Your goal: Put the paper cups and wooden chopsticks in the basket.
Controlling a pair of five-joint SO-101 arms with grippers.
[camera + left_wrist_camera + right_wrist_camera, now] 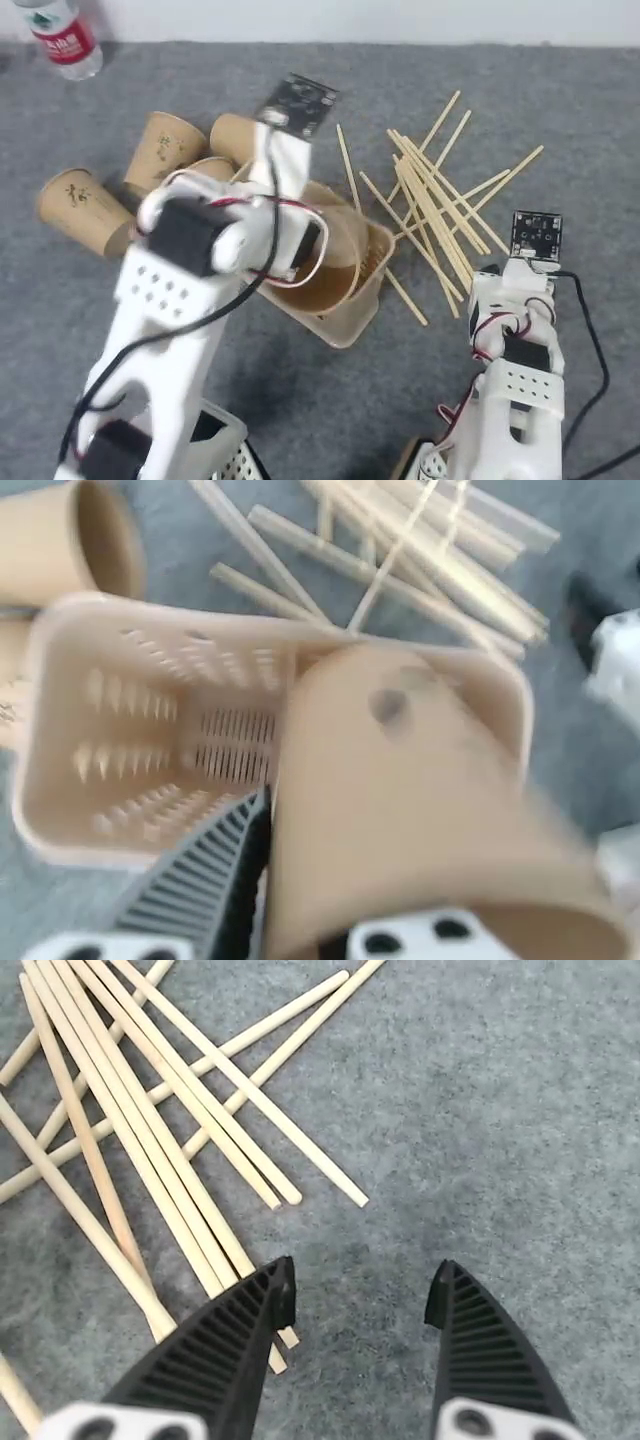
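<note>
The left gripper [290,860] is clamped on a paper cup [420,810], with its dark ribbed finger [225,875] pressed against the cup's side wall. The cup hangs base-first over the beige perforated basket [60,680], at the end nearer the chopsticks. This is probably so that it can drop in standing upright and leave the open half of the basket free for more. I cannot tell whether the base has passed the rim yet.

In the high view the held cup's mouth opens upward, beside the left arm's wrist and above the basket [375,285]. The other paper cups [85,210] lie on their sides in a loose cluster on the grey mat, on the far side of the basket from the chopsticks.

The right gripper [362,1290] hovers low over the mat with its jaws spread wide and nothing between them. It sits just beside the near ends of the wooden chopsticks [150,1150], which fan out in a crossed heap [440,195] next to the basket. It looks placed to start on that pile.

A water bottle [65,35] lies at the far corner, well apart.
</note>
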